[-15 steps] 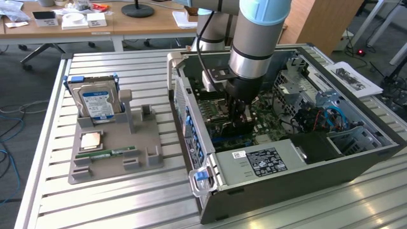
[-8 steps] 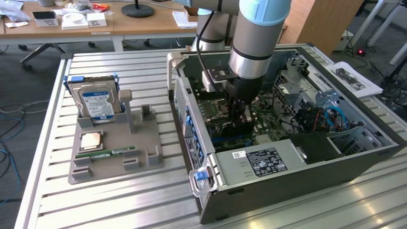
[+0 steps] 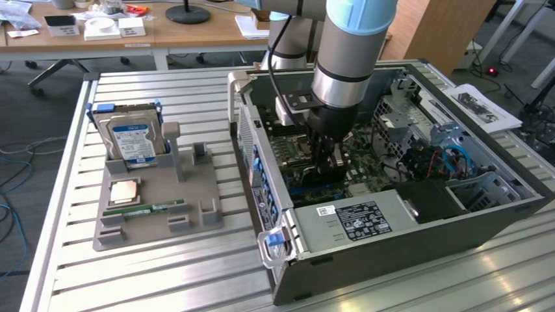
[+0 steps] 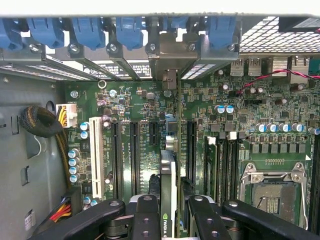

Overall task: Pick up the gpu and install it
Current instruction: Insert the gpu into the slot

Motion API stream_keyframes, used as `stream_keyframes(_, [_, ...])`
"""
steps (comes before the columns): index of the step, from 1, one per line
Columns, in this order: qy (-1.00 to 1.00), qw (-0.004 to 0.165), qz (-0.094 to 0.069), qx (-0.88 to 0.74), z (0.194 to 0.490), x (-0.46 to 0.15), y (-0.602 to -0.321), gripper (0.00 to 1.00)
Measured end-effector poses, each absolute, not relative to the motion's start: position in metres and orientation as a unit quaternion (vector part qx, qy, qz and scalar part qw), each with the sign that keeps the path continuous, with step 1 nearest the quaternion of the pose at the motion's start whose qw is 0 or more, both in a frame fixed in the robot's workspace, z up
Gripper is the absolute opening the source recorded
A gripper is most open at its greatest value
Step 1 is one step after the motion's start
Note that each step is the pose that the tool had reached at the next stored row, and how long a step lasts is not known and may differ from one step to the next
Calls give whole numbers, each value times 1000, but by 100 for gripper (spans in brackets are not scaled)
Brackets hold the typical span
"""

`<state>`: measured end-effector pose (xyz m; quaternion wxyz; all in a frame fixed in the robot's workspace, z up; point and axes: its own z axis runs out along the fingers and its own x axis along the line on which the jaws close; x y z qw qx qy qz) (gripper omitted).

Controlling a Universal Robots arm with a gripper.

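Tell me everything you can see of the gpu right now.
The gpu stands on edge, thin and dark with a green logo label, held between the gripper fingers. It hangs over the green motherboard inside the open computer case, in line with the black expansion slots. Whether it is seated cannot be told.

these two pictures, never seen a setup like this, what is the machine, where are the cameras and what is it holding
The machine is a single robot arm reaching down into an open computer case that lies on its side on a slatted metal table. One picture comes from a camera standing off the arm; the other from a camera on its wrist, looking down past the black gripper at the green motherboard. The gripper is shut on the gpu, a thin card seen edge-on, standing over the long slots of the board. Beside the case, on the exterior view's left, a grey tray carries a hard drive with a blue label, a small square chip and a narrow green memory stick.
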<state>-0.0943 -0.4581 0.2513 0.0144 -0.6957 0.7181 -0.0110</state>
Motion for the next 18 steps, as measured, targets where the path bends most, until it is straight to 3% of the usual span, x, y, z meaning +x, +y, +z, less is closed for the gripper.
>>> stream_keyframes(18, [718, 15, -11, -696, 251, -94, -458, 27])
